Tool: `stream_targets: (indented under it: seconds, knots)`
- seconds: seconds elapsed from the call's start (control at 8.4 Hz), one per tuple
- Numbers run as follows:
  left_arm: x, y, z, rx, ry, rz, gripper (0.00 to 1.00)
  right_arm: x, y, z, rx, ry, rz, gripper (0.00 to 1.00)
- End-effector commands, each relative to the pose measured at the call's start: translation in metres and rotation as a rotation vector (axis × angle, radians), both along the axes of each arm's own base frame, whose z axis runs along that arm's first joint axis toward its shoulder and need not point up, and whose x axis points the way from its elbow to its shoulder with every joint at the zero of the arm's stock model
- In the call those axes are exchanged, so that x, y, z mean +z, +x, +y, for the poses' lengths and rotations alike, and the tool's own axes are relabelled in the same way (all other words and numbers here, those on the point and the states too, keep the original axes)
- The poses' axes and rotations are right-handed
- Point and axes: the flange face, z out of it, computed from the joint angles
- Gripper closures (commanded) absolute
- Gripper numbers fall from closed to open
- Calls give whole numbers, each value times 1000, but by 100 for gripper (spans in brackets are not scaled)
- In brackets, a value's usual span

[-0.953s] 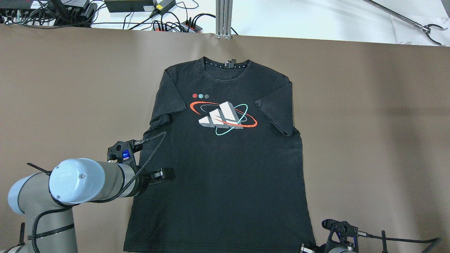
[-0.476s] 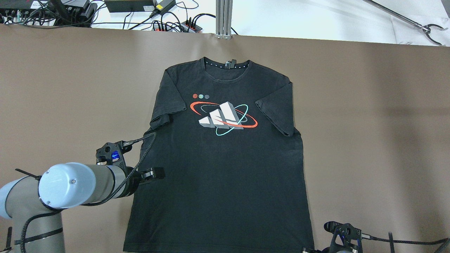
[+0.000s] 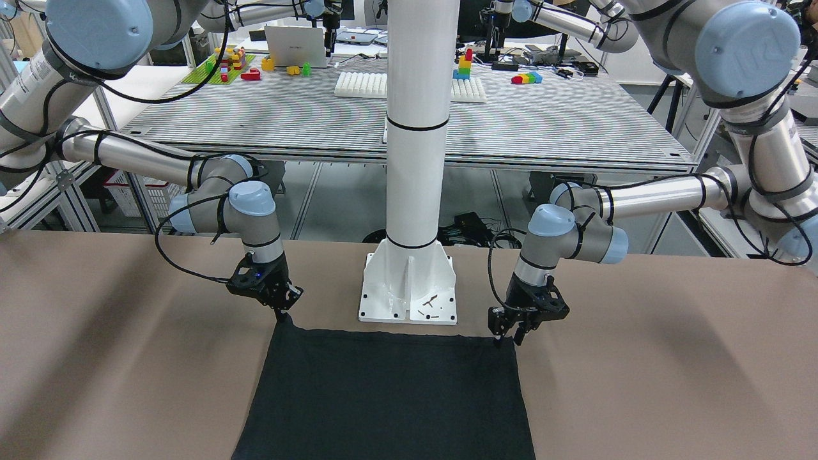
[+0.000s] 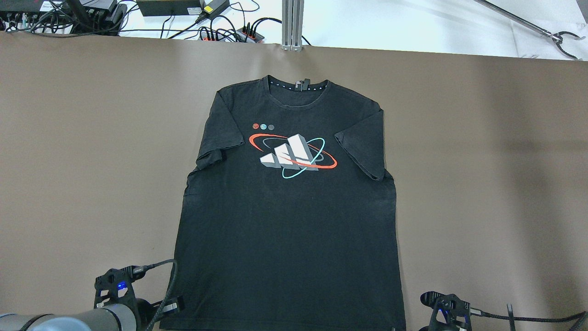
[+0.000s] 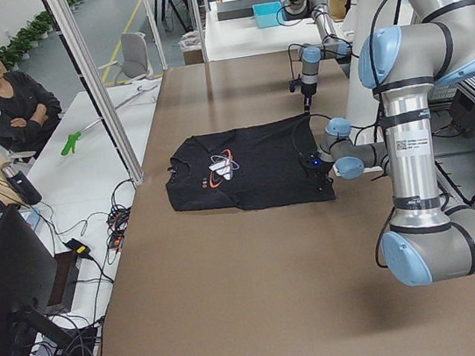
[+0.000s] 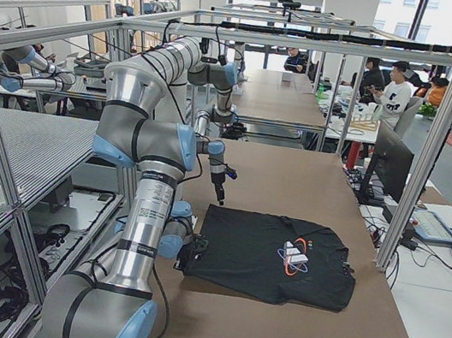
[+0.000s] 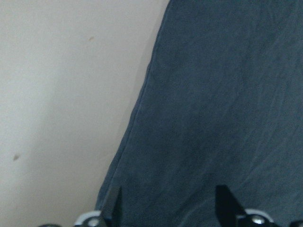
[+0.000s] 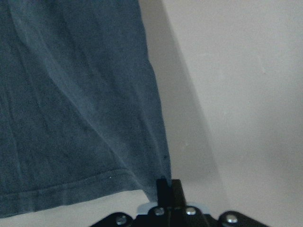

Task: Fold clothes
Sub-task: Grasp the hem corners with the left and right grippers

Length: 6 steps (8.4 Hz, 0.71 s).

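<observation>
The clothes are one black T-shirt with a white, red and teal print, lying flat on the brown table, collar at the far side. Its hem lies near the white pillar. My left gripper is open over the hem's left corner; in the left wrist view its fingers are just inside the shirt's side edge. My right gripper is shut on the hem's right corner, which rises to the fingertips in the right wrist view.
The white pillar's base plate stands just behind the hem, between the two grippers. Cables and power strips and an aluminium post sit at the table's far edge. A person sits beyond that edge.
My left arm has drawn back along the shirt's left side, from mid-body down to the hem corner. My right arm has barely moved in the overhead view.
</observation>
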Motion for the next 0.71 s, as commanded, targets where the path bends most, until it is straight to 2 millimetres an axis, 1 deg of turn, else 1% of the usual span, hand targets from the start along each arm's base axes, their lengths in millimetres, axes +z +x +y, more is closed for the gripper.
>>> stream_targets:
  seconds: [0.0, 0.24, 0.48, 0.6]
  knots:
    - [28, 6, 31, 17, -17, -48, 46, 2, 0, -1, 1, -1, 5, 100]
    - [28, 7, 32, 17, -21, -47, 47, 1, 0, -1, 3, -3, 2, 100]
    - [29, 12, 35, 24, -21, -50, 49, 7, 2, -1, 5, -4, 15, 100]
    - [36, 16, 35, 22, -20, -64, 52, 7, 2, 0, 3, -4, 15, 100]
